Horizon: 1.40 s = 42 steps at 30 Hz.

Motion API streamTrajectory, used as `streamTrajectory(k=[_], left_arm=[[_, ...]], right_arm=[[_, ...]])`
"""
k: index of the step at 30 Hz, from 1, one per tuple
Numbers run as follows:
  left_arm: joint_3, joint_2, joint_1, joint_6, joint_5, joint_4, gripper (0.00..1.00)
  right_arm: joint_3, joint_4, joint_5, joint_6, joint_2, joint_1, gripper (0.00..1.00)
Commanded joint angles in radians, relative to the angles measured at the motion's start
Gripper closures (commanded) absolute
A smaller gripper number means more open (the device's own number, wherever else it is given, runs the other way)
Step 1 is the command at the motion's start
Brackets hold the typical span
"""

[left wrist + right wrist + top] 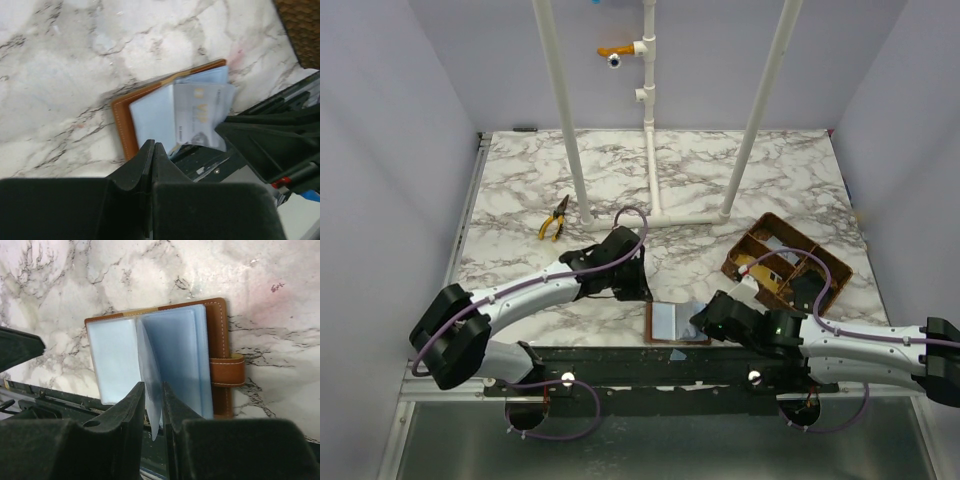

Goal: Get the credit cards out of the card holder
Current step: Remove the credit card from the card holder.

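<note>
The card holder (675,322), a brown leather bifold, lies open at the near table edge, its blue-grey clear pockets up. It also shows in the right wrist view (220,335), with its snap tab (227,371) on the right. My right gripper (153,390) is part open around one raised clear pocket leaf (150,355), and it stands at the holder's right side (703,322). In the left wrist view this pale grey-white leaf shows over the holder (122,125). My left gripper (152,147) is shut and empty, just left of the holder (638,290).
A brown woven divided basket (785,262) stands right of the holder, behind the right arm. Yellow-handled pliers (555,220) lie at the left middle. A white pipe frame (650,130) stands at the back. The black mounting rail (670,365) runs along the near edge.
</note>
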Motion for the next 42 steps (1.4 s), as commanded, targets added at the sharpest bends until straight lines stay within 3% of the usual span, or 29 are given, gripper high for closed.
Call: streamTrajectory(k=[1, 8, 17, 23, 33, 42], left_arm=[[0.081, 0.028, -0.042, 0.016, 0.013, -0.002, 1.0], [0.089, 0.169, -0.078, -0.006, 0.063, 0.078, 1.0], [0.066, 0.232, -0.091, -0.004, 0.086, 0.119, 1.0], [0.052, 0.243, -0.092, -0.008, 0.081, 0.127, 1.0], [0.031, 0.262, -0.092, -0.02, 0.09, 0.156, 1.0], [0.023, 0.275, -0.092, -0.023, 0.106, 0.18, 1.0]], right_arm=[[0.006, -0.075, 0.059, 0.029, -0.01, -0.004, 0.78], [0.057, -0.184, 0.092, 0.044, -0.005, -0.004, 0.6], [0.185, -0.284, 0.114, -0.04, 0.045, -0.004, 0.59], [0.285, -0.265, 0.076, -0.128, 0.149, -0.004, 0.65], [0.202, -0.232, 0.036, -0.046, 0.245, -0.003, 0.77], [0.171, -0.205, 0.015, -0.03, 0.317, -0.004, 0.8]])
